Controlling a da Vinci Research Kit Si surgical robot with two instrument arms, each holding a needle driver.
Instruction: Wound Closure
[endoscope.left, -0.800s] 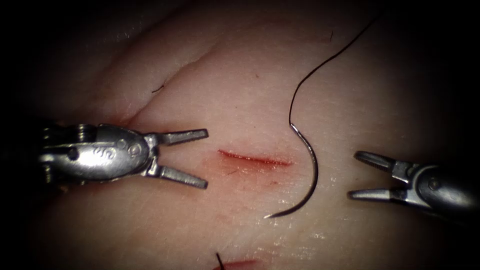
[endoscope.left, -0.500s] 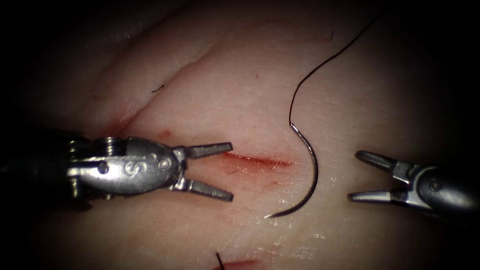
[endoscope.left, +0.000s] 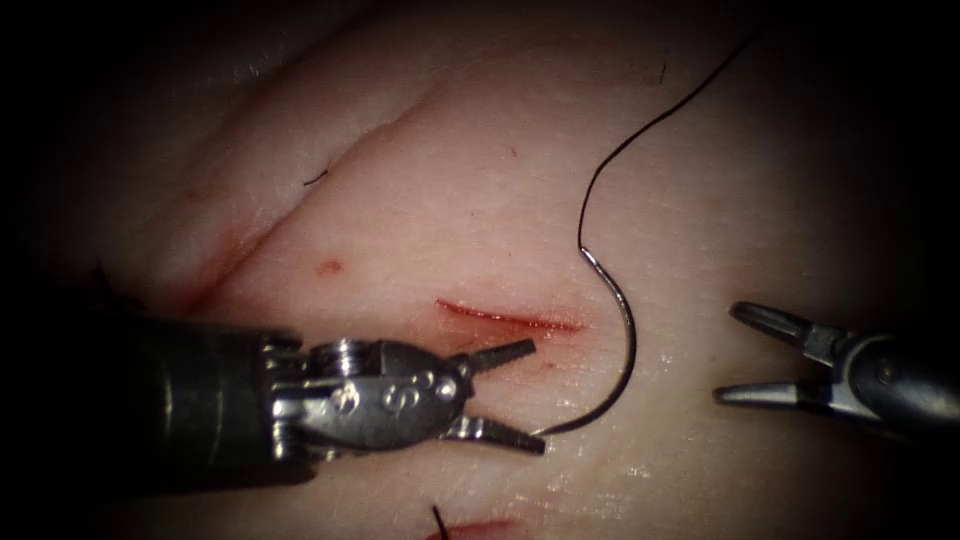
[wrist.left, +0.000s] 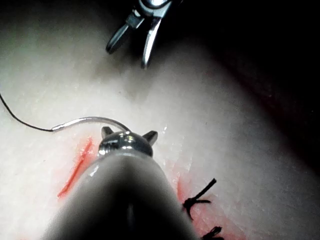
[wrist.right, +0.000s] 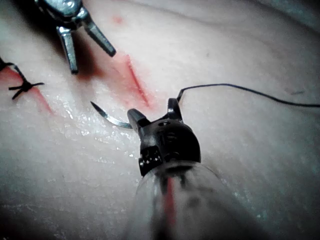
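On the tissue (endoscope.left: 700, 200), progress: the cut (endoscope.left: 510, 318) at the middle of the endoscope frame is seen open, with red fluid (endoscope.left: 470, 345) along it and no stitch across it, so the closure of this cut is judged as not begun; a knotted stitch (wrist.left: 197, 200) is seen on a second red line beside it.
Lower left, left tool (endoscope.left: 522, 394): the shaft is laid almost level, pointing to the right; the jaws are spread in a moderate V and nothing is held between them; the upper jaw lies just below the cut, the lower jaw tip is at the needle point, and contact cannot be told.
Middle, needle (endoscope.left: 627, 340): it is laid free on the surface just right of the cut, not in the tissue; its point is turned to lower left and its blunt end is up.
Upper middle to upper right, thread (endoscope.left: 640, 135): it is led from the blunt end of the needle up to the dark upper right edge, loose, held by nothing.
Right edge, right tool (endoscope.left: 742, 354): it is pointed to the left, well apart from the needle; the jaws are wide apart and empty.
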